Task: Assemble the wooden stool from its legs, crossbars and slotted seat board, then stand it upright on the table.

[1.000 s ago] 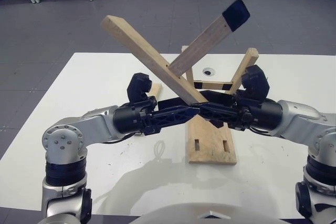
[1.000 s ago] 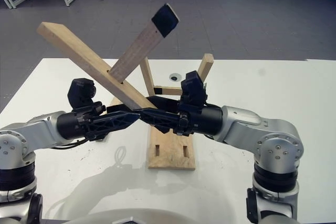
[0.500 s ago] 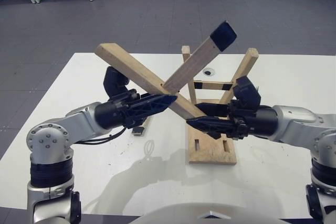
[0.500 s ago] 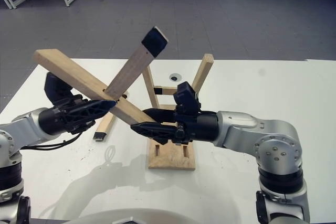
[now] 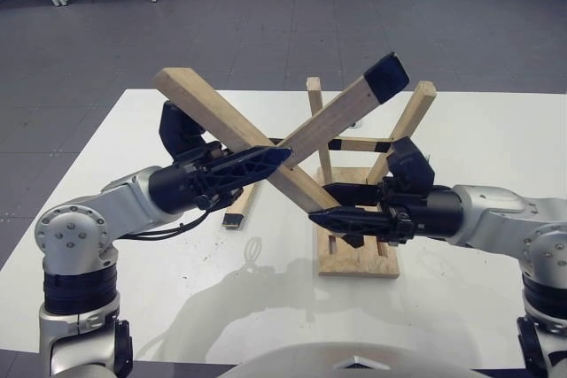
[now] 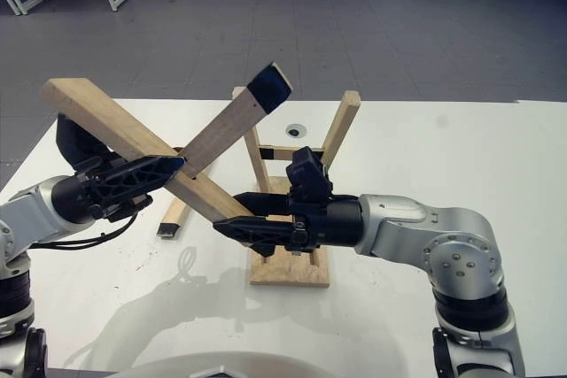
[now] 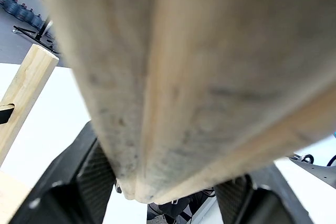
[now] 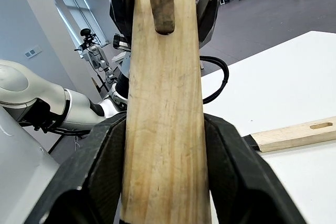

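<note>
The right tool (image 5: 317, 204) is closed on the lower end of the slotted leg (image 5: 199, 99), one finger at each side of the wood. The left tool (image 5: 270, 157) is closed on the same leg higher up, just beside the place where the black-capped crossbar (image 5: 341, 112) goes into it. The leg and the crossbar make a cross in the air above the white surface (image 5: 461, 130); the slotted leg rises toward the robot's left, the black-capped crossbar toward its right. Under and behind the right tool lies the slotted seat board (image 5: 354, 261), flat on the surface. On its far end stand two upright legs (image 5: 416, 108), leaning apart and joined by a crossbar (image 5: 354, 143). A loose leg (image 5: 239, 208) lies on the surface just left of the board
</note>
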Available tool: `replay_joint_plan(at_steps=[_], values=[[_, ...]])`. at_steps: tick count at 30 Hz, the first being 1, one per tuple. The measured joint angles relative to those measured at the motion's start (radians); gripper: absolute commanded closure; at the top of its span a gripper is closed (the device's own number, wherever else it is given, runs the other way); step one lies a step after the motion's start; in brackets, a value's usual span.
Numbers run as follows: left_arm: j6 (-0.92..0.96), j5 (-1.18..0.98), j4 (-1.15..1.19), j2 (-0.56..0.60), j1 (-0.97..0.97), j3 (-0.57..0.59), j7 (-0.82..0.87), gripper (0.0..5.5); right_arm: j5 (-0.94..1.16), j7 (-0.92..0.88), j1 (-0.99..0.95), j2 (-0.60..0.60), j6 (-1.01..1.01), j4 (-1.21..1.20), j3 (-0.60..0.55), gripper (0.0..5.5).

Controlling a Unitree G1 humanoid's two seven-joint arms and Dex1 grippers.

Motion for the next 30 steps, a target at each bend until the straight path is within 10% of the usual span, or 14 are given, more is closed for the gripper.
replay_joint_plan(at_steps=[11, 25, 30], values=[[-0.061, 0.012, 0.003, -0.055, 0.005, 0.005, -0.002, 3.30, 0.171, -0.087, 0.015, 0.010, -0.036, 0.064, -0.001, 3.46], [-0.100, 0.163, 0.106, 0.015, 0.004, 0.070, -0.063, 3.44, 0.239, -0.070, 0.040, -0.134, -0.035, 0.228, -0.121, 0.45], [-0.165, 0.437, 0.100, 0.013, -0.002, -0.014, -0.113, 3.44, 0.006, -0.028, 0.116, -0.165, -0.042, 0.276, -0.113, 0.41]])
